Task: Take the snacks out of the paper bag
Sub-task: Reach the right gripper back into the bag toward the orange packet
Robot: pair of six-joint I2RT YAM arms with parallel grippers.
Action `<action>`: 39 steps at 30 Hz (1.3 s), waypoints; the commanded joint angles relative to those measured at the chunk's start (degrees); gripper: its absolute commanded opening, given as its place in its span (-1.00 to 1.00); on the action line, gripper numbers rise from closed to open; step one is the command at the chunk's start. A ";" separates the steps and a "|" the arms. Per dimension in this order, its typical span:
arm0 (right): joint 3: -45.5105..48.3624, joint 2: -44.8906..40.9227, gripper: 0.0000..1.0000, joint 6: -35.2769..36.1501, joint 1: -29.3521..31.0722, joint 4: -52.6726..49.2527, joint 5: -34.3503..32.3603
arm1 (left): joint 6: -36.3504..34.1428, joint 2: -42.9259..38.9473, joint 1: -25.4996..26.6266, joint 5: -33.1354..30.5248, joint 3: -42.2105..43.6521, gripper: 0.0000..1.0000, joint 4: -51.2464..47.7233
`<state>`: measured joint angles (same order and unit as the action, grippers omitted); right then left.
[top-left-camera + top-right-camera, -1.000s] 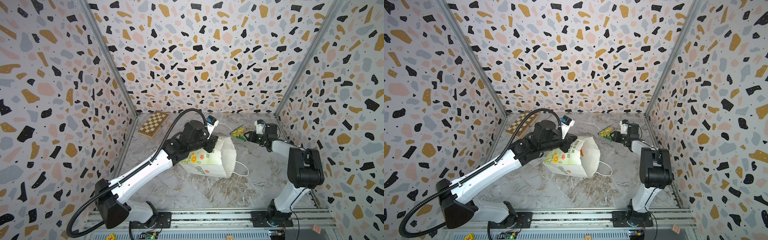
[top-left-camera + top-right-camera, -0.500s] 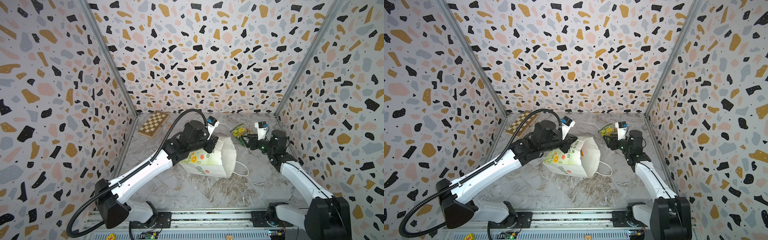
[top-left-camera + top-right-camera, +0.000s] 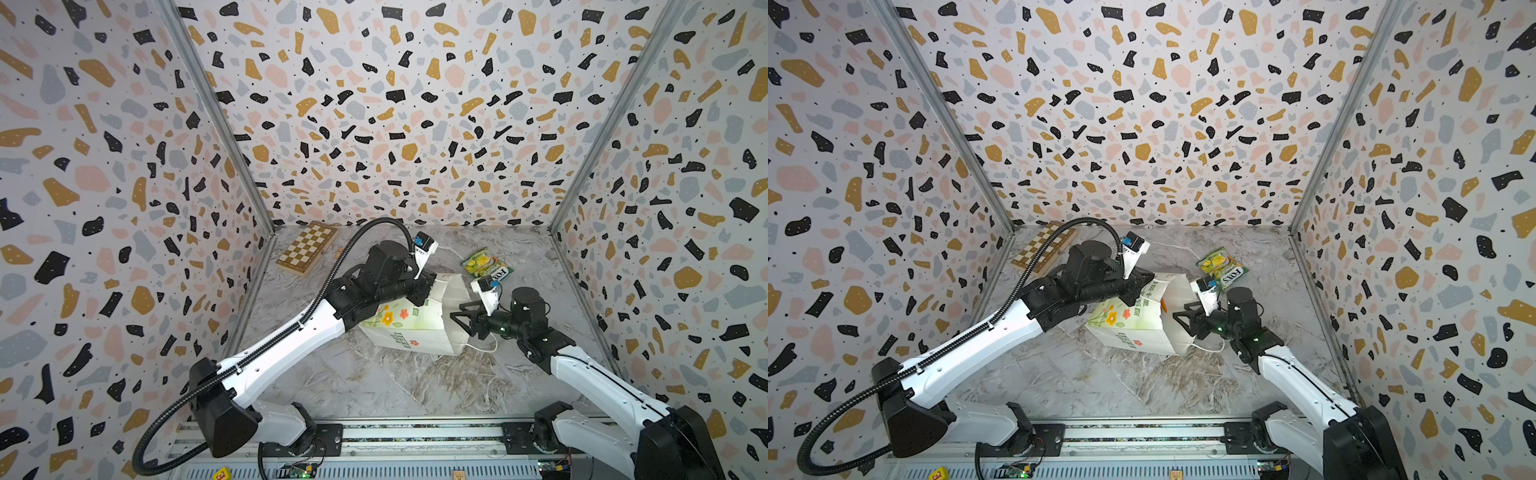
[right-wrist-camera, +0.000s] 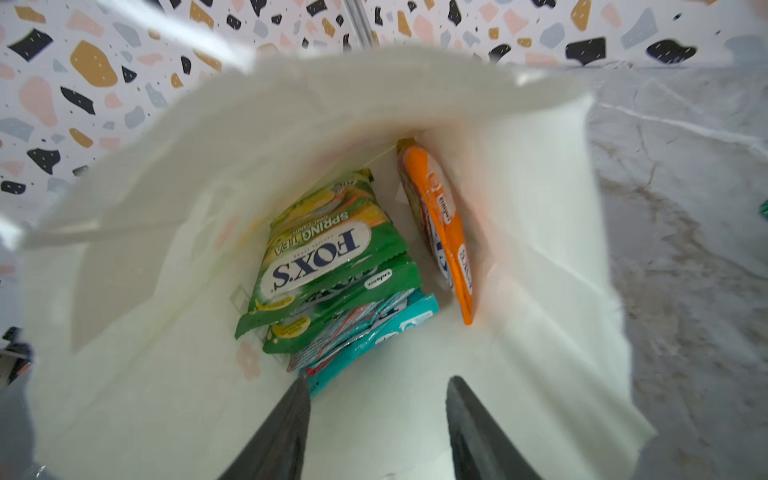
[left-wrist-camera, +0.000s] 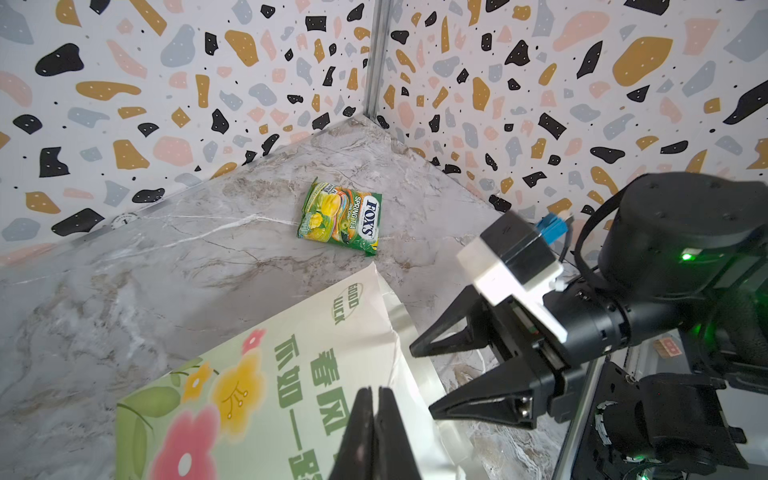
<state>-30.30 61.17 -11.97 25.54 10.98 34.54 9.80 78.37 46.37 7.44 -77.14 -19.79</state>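
Paper bag: the paper bag (image 3: 415,328) lies on its side mid-surface with its mouth toward 3 o'clock. Both top views give its flowered outside (image 3: 1133,328) and part of its inside; the right wrist view looks down its white inside (image 4: 540,249).
Left gripper: the left gripper (image 3: 424,291) is closed, pinching the bag's upper wall at 12 o'clock. Its own wrist view shows the fingers (image 5: 365,419) meeting with no gap.
Right gripper: the right gripper (image 3: 457,316) is open and empty at the mouth, its spread clearest in the right wrist view (image 4: 380,380).
Snacks: the snacks (image 4: 324,257) show best in the right wrist view. Two green ones lie on a teal one, and an orange packet (image 4: 440,232) stands on edge beside them.
Loose packet: the loose packet (image 3: 486,266) is green-yellow and lies at 1 o'clock, apart from the bag.
Room: the walls (image 3: 395,104) are terrazzo-patterned on three sides.
Surface: the surface (image 3: 395,382) is grey marble, with a chessboard (image 3: 307,248) at 10 o'clock.
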 commanded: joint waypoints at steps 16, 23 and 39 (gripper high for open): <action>-2.79 18.92 0.09 -6.00 23.93 17.23 -13.21 | -0.87 -4.91 0.12 -5.06 1.25 -1.00 1.37; -8.60 26.53 0.10 -7.01 30.37 19.34 -20.05 | -1.43 -6.10 0.12 -6.80 2.74 -1.00 1.16; -7.85 16.94 0.08 -5.26 31.98 6.85 -45.62 | -2.42 -7.23 0.10 -7.58 3.50 -1.00 0.79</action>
<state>-38.50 80.14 -17.50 58.08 20.93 -4.45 8.29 72.10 46.35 0.30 -74.08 -20.58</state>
